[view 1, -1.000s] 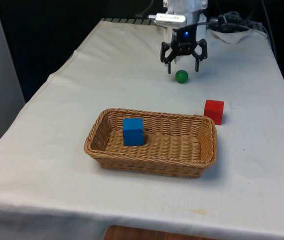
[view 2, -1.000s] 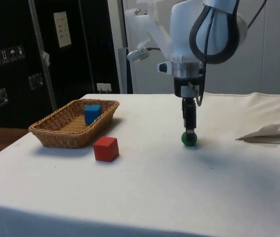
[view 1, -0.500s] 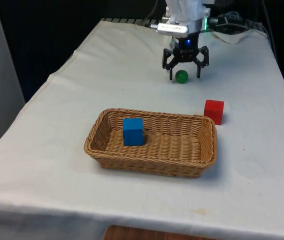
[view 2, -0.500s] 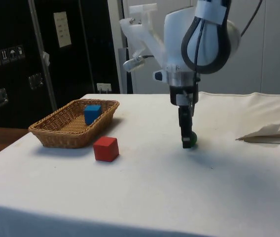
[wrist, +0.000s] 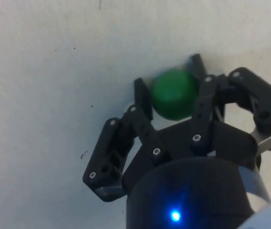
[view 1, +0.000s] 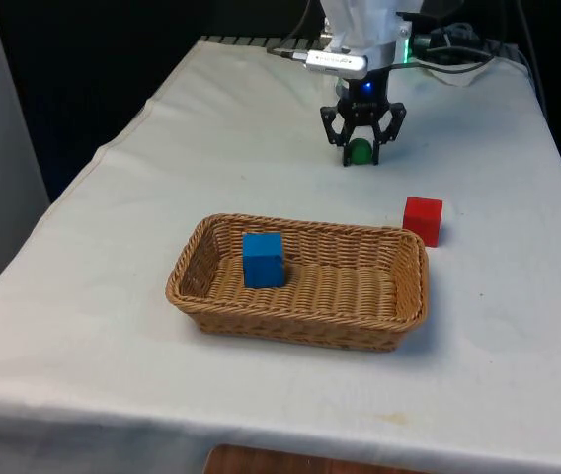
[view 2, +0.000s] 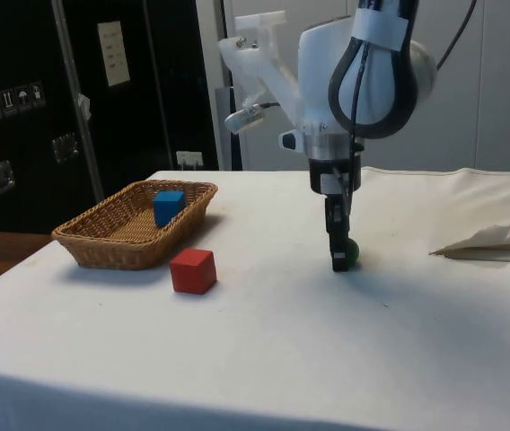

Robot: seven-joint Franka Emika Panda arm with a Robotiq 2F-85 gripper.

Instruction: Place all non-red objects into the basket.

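I see the wicker basket (view 1: 300, 286) holding one blue cube (view 1: 263, 259). My pincer (view 1: 361, 156) sits low on the tabletop (view 1: 162, 178), fingers closed against the green ball (wrist: 173, 94) beyond the basket. The red cube (view 1: 423, 219) rests just outside the basket's corner.

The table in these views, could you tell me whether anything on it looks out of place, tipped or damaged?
Nothing stands out. The blue cube sits in the basket, the red cube rests on the cloth, and the gripper brackets the green ball.
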